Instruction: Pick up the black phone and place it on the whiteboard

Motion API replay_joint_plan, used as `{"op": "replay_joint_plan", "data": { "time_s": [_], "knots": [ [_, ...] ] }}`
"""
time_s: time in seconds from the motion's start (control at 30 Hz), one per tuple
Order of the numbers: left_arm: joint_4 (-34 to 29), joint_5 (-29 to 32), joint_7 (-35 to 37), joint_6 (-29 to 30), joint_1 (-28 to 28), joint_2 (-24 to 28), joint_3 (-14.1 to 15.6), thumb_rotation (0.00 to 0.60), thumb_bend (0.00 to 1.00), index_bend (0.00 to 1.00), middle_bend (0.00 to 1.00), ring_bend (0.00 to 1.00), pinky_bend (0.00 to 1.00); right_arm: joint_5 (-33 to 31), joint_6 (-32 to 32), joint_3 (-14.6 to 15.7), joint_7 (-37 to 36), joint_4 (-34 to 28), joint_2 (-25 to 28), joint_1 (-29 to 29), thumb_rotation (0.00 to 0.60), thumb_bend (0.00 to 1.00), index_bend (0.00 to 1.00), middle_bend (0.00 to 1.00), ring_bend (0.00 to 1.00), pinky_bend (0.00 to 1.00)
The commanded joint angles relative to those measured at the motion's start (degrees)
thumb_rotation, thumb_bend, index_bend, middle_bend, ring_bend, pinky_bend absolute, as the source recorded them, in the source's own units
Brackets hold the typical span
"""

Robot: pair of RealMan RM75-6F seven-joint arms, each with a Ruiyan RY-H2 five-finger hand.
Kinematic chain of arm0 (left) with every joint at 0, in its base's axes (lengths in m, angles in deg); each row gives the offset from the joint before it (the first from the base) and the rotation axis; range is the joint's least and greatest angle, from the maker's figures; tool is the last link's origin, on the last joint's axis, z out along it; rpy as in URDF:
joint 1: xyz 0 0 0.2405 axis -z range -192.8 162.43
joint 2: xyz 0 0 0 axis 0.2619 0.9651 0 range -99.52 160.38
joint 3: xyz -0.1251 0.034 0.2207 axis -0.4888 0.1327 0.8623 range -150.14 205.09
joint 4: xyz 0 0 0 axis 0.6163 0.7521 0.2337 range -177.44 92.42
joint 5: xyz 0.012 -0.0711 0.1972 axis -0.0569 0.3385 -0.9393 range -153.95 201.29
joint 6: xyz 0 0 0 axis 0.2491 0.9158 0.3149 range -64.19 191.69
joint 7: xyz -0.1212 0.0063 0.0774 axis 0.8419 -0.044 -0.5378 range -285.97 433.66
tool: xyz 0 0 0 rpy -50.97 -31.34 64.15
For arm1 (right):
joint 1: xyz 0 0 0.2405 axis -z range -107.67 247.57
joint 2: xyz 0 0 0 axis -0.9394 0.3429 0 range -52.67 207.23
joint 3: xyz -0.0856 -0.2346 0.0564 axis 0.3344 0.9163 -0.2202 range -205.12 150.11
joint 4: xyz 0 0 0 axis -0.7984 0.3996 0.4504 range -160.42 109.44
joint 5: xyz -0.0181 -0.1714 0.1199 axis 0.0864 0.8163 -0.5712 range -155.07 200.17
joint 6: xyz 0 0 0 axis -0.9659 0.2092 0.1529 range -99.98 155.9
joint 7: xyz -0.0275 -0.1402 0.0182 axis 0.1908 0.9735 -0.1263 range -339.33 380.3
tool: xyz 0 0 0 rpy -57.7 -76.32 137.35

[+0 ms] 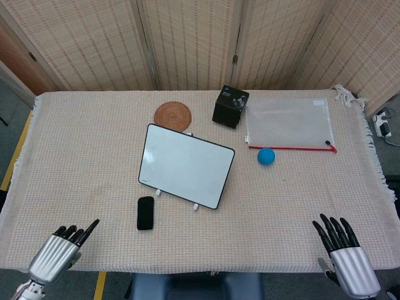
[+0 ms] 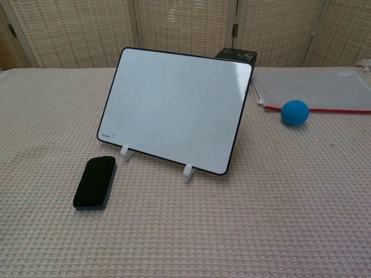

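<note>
The black phone [image 1: 145, 212] lies flat on the cloth just in front of the whiteboard's left corner; the chest view shows the phone [image 2: 95, 182] at lower left. The whiteboard [image 1: 186, 165] stands tilted back on two small white feet, its face [image 2: 177, 109] blank. My left hand [image 1: 60, 254] hovers at the table's near left edge, fingers partly curled and holding nothing, well left of the phone. At the near right edge my right hand [image 1: 342, 257] is spread and holds nothing. Neither hand shows in the chest view.
A round woven coaster [image 1: 172, 115] and a black box [image 1: 230, 106] sit behind the whiteboard. A clear zip pouch with a red edge [image 1: 289, 123] lies at the back right, a blue ball [image 1: 266, 156] just in front of it. Folding screens stand behind the table.
</note>
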Motion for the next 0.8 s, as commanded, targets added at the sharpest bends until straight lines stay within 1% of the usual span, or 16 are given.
{"op": "replay_joint_plan", "data": {
  "time_s": [0.03,0.07,0.13,0.23,0.4,0.6,0.8],
  "knots": [
    [-1.2,0.2,-1.4,-5.1,4.9,0.9,-2.1,0.600,0.20,0.06,0.68,0.55,0.65,-0.8,-0.4,-0.3,0.1,-0.1,-0.2,-0.2,0.600,0.33,0.00,0.00,0.00,0.00],
    [-0.7,-0.2,-0.5,-6.0,6.1,1.0,-2.3,0.600,0.20,0.07,0.71,0.58,0.67,-1.4,-0.8,-0.5,0.3,-0.2,-0.3,-0.3,0.600,0.33,0.00,0.00,0.00,0.00],
    [1.0,-1.8,2.2,-7.5,9.0,1.1,-2.5,0.600,0.19,0.08,0.81,0.67,0.73,-3.0,-1.9,-1.1,0.8,-0.6,-0.3,-0.8,0.600,0.33,0.00,0.00,0.00,0.00],
    [2.5,-3.5,3.9,-9.7,12.5,1.0,-2.6,0.600,0.19,0.12,0.88,0.74,0.78,-5.5,-3.9,-1.9,1.1,-1.4,-0.3,-1.6,0.600,0.33,0.00,0.00,0.00,0.00],
    [4.8,-6.2,5.6,-12.6,18.1,-0.1,-3.0,0.600,0.19,0.19,0.91,0.76,0.79,-9.4,-6.6,-3.1,1.3,-2.5,-0.3,-2.9,0.600,0.33,0.00,0.00,0.00,0.00],
    [5.5,-6.0,5.0,-18.4,22.8,-1.2,-2.7,0.600,0.19,0.26,0.95,0.81,0.82,-12.5,-8.6,-3.8,-0.1,-3.4,0.7,-4.1,0.600,0.33,0.00,0.00,0.00,0.00],
    [6.9,-5.4,3.9,-21.9,26.2,-3.1,-2.3,0.600,0.19,0.28,0.97,0.82,0.83,-14.7,-9.8,-4.2,-1.6,-3.9,1.6,-5.0,0.600,0.33,0.00,0.00,0.00,0.00]
  ]
}}
